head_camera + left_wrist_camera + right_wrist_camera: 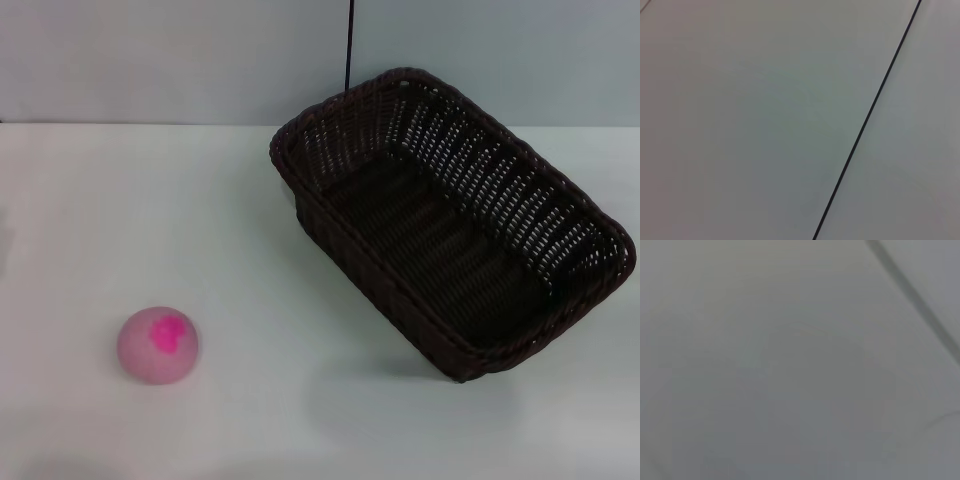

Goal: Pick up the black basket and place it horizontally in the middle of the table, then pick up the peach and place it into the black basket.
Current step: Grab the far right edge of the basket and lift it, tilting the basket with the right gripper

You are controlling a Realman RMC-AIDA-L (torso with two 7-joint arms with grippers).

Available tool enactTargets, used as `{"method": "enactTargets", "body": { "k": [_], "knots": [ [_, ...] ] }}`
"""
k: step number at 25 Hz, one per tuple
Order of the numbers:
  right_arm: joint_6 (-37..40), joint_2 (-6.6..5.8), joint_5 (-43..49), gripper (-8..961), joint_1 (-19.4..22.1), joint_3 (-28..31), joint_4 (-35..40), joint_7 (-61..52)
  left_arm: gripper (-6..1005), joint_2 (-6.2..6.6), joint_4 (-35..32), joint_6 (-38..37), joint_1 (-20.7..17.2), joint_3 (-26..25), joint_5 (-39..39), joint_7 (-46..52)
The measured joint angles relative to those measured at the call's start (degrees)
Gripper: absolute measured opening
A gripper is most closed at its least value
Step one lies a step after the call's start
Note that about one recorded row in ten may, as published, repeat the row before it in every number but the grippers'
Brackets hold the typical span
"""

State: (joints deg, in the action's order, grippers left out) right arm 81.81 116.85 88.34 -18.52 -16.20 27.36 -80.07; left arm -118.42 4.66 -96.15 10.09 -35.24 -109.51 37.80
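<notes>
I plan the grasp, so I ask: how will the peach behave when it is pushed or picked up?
The peach looks round and smooth, so it will probably roll across the table if nudged. Nothing beside it would stop it. It seems small, likely light.

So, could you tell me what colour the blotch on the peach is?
Bright magenta on the pale pink peach, clearest in the head view.

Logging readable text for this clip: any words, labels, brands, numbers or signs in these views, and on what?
None. The black basket, the peach and the table bear no lettering; both wrist views show only plain grey surfaces with a dark line.
</notes>
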Motion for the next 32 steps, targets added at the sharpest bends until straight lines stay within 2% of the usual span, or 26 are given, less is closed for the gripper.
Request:
{"method": "enactTargets", "body": {
  "k": [4,6,7,10,12,16,19,21,22,25,26,27,30,32],
  "knots": [
    [7.03,-1.46,9.55,430,-0.73,-1.54,13.20,-15.86,816,0.01,0.00,0.16,0.08,0.00,0.00,0.00],
    [10.11,-2.18,14.38,430,-2.02,-1.57,19.35,-22.20,816,0.02,0.00,0.50,0.20,0.00,0.00,0.00],
    [12.79,-2.97,18.79,430,-3.73,-1.61,24.49,-27.41,816,0.02,0.00,0.50,0.20,0.00,0.00,0.00],
    [13.99,-3.66,22.88,430,-5.57,-2.18,28.33,-32.89,816,0.00,-0.01,1.15,0.52,0.09,0.00,0.00],
    [15.10,-4.74,28.88,430,-8.65,-4.13,33.20,-39.37,816,-0.03,-0.01,1.25,0.56,0.13,0.00,0.00],
    [17.47,-5.31,31.51,446,-10.82,-6.21,36.16,-41.44,815,-0.12,0.28,1.47,0.55,0.13,0.00,-0.01],
    [19.34,-6.47,35.91,470,-14.13,-8.24,39.38,-46.07,815,-0.14,0.59,1.93,0.35,0.13,0.00,-0.01],
    [20.12,-6.91,38.05,609,-15.38,-8.46,40.04,-47.37,815,-0.14,0.59,1.93,0.35,0.13,0.00,-0.01],
    [21.80,-7.53,41.17,678,-17.50,-8.56,40.54,-48.55,815,-0.15,0.61,2.07,0.32,0.13,0.00,-0.01],
    [24.25,-8.47,46.78,771,-20.97,-8.90,40.65,-49.54,815,-0.15,0.66,2.39,0.34,0.27,0.00,-0.01],
    [24.25,-8.47,46.78,802,-20.97,-8.90,40.65,-49.54,815,-0.15,0.66,2.48,0.36,0.32,0.00,-0.01],
    [25.30,-8.78,51.22,833,-22.88,-10.30,40.41,-49.68,814,-0.15,0.67,2.82,0.41,0.38,0.00,-0.01],
    [25.63,-8.83,54.23,833,-23.93,-12.59,40.33,-49.83,814,-0.15,0.72,3.08,0.44,0.41,0.00,-0.01],
    [25.63,-8.59,56.48,833,-24.37,-17.00,40.40,-50.33,814,-0.15,0.77,3.20,0.46,0.44,-0.01,-0.01]
  ]
}}
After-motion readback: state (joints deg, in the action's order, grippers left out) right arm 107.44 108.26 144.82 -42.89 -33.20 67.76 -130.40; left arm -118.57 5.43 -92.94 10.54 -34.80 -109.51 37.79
